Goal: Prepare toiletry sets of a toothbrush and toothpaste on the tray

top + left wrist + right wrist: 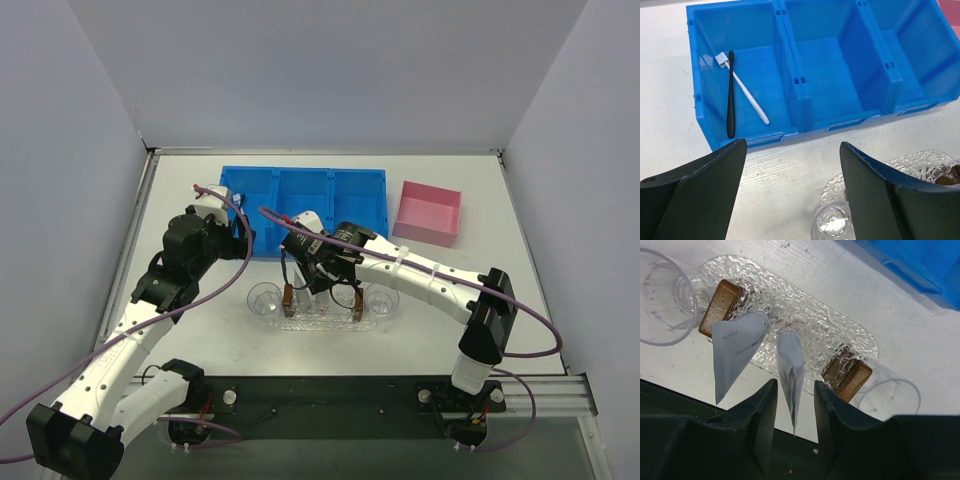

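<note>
Robotics lab: white-walled enclosure (330,70), two arms (430,278) bolted to table (520,290).

You see the tray (810,325) in clear plastic, its surface rippled and glittery; two toothpaste tubes (735,350) in matt, silvery-white, foil-like plastic; the blue bin (790,90) in smooth, glossy plastic; the tabletop (790,170) white, matt, faintly grained.

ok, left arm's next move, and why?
Probably lower the left gripper onto the black toothbrush in the bin. Its jaws are wide open facing the bin, the white toothbrush lies there too, and both tubes already stand on the tray.
</note>
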Motion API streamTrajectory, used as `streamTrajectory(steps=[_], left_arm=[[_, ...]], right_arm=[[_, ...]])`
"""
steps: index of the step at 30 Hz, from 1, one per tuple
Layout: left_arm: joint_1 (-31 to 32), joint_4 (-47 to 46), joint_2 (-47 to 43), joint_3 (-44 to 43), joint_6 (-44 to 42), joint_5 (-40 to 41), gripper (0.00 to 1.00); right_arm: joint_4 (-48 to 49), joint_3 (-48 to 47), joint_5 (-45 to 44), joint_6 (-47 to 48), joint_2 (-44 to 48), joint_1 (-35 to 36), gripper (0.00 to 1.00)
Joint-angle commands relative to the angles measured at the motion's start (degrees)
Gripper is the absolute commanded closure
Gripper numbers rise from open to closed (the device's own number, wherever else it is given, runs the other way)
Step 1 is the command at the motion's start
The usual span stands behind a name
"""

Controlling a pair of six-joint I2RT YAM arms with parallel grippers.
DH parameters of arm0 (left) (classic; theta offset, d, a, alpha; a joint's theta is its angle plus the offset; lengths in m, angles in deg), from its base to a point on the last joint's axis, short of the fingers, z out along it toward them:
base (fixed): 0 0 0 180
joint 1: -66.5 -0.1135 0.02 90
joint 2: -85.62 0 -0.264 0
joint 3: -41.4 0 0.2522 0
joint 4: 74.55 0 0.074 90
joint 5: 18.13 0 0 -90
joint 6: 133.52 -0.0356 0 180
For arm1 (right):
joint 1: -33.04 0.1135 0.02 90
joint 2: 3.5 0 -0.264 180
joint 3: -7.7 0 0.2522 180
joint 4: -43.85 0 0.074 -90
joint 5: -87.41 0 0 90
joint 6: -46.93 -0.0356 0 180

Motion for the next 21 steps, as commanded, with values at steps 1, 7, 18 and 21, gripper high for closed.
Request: streamTrajectory(steps=[1, 7, 18, 21], left_arm=[[0.2, -0.5, -0.3, -2.1, -0.5, 1.0, 0.14], [-1.2, -0.6, 0.9, -2.1, -0.2, 2.9, 0.14], [-2.3, -1.9, 8.6, -5.4, -1.7, 5.2, 0.31], [-2.3, 0.2, 13.7, -9.5, -2.0, 5.7, 0.35]], right_arm=[[-0.8, -0.3, -2.6, 0.0, 1.8, 0.3, 0.66], [0.2, 0.4, -2.9, 1.3, 4.9, 0.3, 0.56], [4.9, 5.5, -3.2, 4.2, 16.3, -1.7, 0.51], [6.9, 7.6, -0.3, 4.7, 19.4, -4.8, 0.54]])
